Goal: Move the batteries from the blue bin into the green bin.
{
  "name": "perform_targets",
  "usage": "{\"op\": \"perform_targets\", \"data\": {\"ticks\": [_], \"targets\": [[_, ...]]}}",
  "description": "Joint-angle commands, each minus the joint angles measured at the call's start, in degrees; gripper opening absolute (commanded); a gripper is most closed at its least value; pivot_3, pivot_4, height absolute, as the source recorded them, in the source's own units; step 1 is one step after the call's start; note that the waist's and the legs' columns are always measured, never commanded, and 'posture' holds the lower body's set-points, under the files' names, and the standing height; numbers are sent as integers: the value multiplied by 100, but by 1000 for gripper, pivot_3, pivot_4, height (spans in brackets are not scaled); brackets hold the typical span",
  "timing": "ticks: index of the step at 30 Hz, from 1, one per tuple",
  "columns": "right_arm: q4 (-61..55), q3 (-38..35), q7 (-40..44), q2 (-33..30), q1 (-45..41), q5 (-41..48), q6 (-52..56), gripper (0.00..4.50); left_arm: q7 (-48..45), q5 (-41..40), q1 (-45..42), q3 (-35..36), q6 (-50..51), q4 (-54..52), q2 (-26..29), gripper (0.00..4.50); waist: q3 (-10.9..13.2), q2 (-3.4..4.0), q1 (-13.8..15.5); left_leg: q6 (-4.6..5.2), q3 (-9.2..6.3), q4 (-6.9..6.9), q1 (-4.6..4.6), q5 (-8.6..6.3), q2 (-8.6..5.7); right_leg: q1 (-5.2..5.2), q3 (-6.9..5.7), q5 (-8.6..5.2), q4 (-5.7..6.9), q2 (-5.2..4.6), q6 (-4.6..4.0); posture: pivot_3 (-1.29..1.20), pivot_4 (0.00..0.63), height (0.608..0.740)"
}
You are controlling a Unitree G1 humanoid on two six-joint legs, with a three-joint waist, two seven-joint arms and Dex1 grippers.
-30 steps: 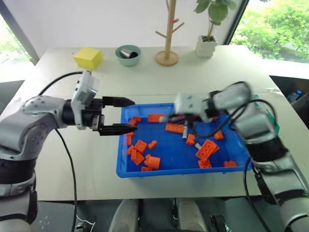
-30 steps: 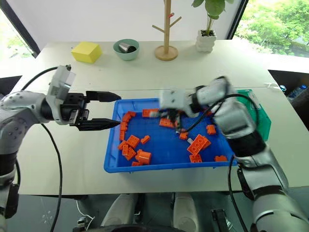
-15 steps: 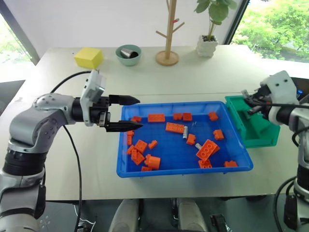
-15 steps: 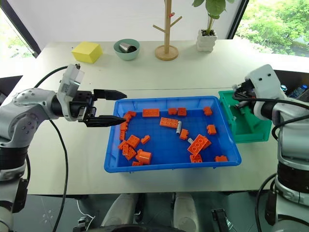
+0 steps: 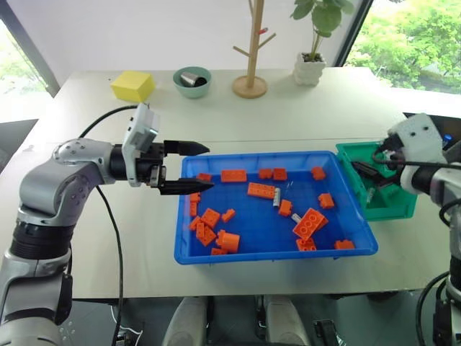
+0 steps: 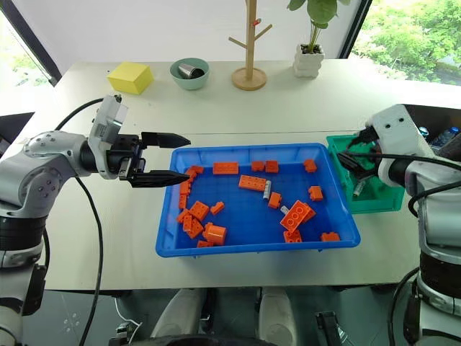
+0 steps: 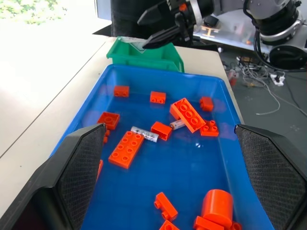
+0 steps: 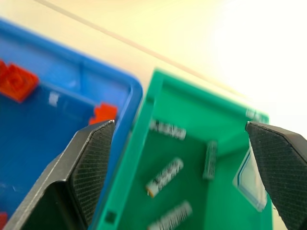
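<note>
right claw point(image 6: 354, 167) wide open over green bin point(image 6: 382, 196), batteries point(image 8: 164, 173) inside it, left claw point(image 5: 193, 167) open and empty at blue bin's point(image 5: 216, 256) left edge

No text, brand, number or sign can be read anywhere. The batteries point(image 8: 165, 175) lying in the green bin point(image 8: 225, 120) carry dark print on their silver-grey wrappers, but it is too blurred to make out a single letter. The battery point(image 7: 144, 134) among the orange bricks point(image 7: 126, 149) in the blue bin point(image 7: 144, 76) has the same kind of dark marks along its side, equally unreadable. A pale sticker point(image 8: 249, 178) sits on the inner wall of the green bin; nothing on it is legible. The bricks and both bins bear no lettering that shows.
</note>
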Motion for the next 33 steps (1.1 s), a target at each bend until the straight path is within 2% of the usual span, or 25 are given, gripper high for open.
{"op": "perform_targets", "data": {"ticks": [1,7,13,24,33], "targets": [[-663,89,-47,228,-606,577,835,4474,-5,-34,-20,113,-51,-158,18,4500,0,0,-10,0,1,0,0,0,0,-1,0,0,0,0,0,0,150,702],[-1114,564,-488,1177,-805,1030,2105,4474,5,-38,-8,119,-36,-202,35,4500,-1,-1,16,0,-8,0,-4,0,0,0,-2,0,-1,1,0,0,150,702],[-807,886,-961,1761,-616,1194,2233,4474,16,-38,0,151,-45,-225,54,4500,-1,-1,1,0,-7,4,-7,0,-6,-1,-2,1,-4,-2,0,0,150,702],[-271,1580,-1319,1921,-469,1386,2044,4474,89,-73,147,284,-53,-362,97,4500,-1,-1,-32,0,-7,1,-6,0,-3,-3,-2,1,-1,3,0,0,150,702],[180,2331,-1369,1653,-340,1359,1357,4474,148,-86,130,290,-41,-387,119,4500,-1,-2,-34,0,-6,1,-5,0,-3,-3,-2,1,-1,3,1,0,150,702]]}}
